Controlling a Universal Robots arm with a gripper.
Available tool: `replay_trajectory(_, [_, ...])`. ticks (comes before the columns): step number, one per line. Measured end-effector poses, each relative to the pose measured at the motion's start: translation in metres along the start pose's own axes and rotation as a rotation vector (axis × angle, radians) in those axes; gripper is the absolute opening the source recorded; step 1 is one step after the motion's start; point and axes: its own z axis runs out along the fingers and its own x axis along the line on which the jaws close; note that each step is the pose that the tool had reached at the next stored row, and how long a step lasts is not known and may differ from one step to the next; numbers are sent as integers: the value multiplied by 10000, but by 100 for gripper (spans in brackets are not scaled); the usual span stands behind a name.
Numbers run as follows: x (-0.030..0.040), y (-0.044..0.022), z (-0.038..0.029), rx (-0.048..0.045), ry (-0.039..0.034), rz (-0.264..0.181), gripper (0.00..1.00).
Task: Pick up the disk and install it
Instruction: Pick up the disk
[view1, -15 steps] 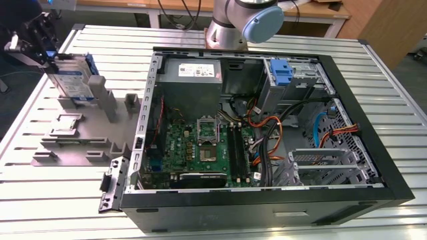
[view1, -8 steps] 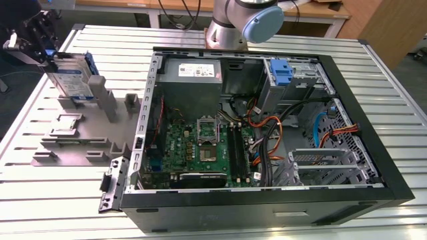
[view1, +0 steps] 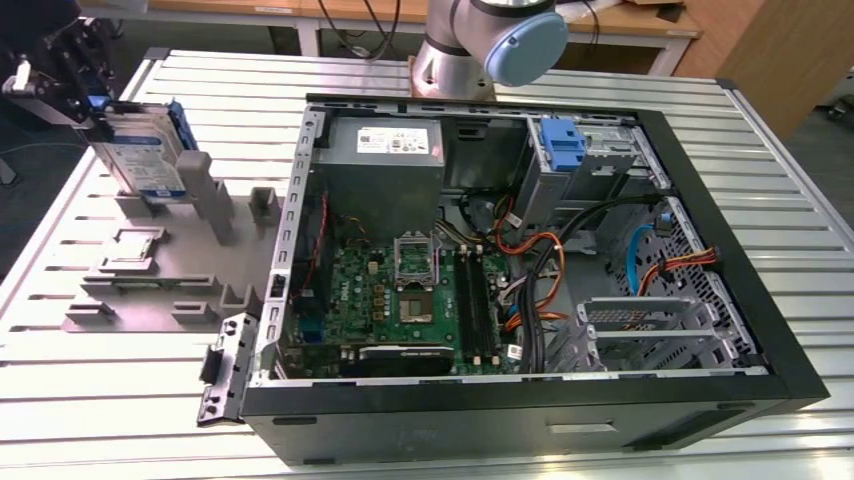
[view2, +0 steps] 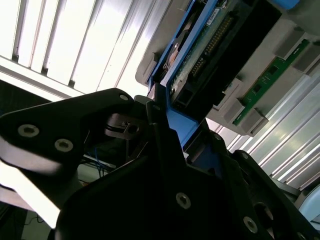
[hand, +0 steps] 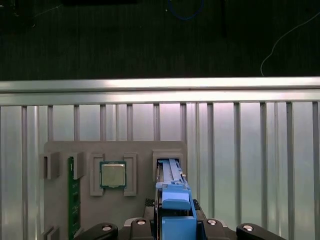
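- The arm (view1: 483, 42) shows one grey joint with a pale blue cap, standing at the table's (view1: 120, 420) far edge, about midway along it.
- The gripper (view1: 94, 112) is black and hangs near the table's far corner on the exterior view's left, pointing downward.
- In the second wrist view its fingers (view2: 159, 120) are clamped on the upper end of the disk (view1: 140, 155), one on each side of the blue rail.

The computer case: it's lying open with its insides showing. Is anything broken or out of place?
Nothing looks damaged. The computer case lies open on its side. The disk stands slightly tilted at the grey holder, but the gripper is shut on it, which explains the lean.
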Motion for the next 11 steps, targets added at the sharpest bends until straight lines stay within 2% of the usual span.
replay_trajectory(11, [0, -1, -63, 0, 8, 0, 37])
